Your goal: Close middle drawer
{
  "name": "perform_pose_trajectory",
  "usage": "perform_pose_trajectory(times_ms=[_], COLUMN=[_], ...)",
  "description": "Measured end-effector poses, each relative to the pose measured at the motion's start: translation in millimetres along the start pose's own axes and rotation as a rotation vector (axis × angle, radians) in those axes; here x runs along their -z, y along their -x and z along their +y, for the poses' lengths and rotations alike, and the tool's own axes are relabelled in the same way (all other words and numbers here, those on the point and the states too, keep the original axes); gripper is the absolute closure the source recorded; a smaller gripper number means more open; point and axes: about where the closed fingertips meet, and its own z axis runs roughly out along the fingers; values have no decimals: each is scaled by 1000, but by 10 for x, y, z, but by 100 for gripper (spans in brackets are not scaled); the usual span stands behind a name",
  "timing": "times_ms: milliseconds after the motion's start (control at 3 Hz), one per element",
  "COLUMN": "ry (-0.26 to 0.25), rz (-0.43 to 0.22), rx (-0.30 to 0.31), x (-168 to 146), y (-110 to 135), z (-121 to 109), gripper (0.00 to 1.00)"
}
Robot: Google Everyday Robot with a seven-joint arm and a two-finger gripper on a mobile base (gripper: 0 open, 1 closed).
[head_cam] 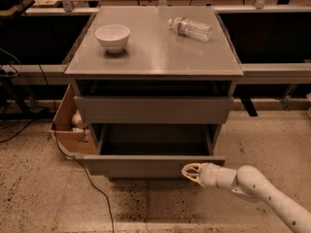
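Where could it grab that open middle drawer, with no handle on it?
Probably the front's top edge on the middle drawer, from the front and above: the panel is flat and handle-less, and only that lip is exposed. The gripper is at its right end.

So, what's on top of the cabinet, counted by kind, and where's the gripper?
White bowl: 1
Plastic bottle: 1
Total: 2
Gripper: low, at the right end of the open middle drawer front.

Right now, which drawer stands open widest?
The middle drawer, its inside exposed, with the claw at its front's right end; the drawer above barely juts out.
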Motion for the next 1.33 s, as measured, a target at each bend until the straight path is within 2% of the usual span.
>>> perform_pose_trajectory(times_ms=[333, 667, 1333], ry=[-62, -113, -144], rz=[-37, -90, -171], rx=[0, 4, 17], x=[-203, -536, -935], y=[-83, -118, -39], z=[-113, -372, -710], gripper=[100, 100, 100])
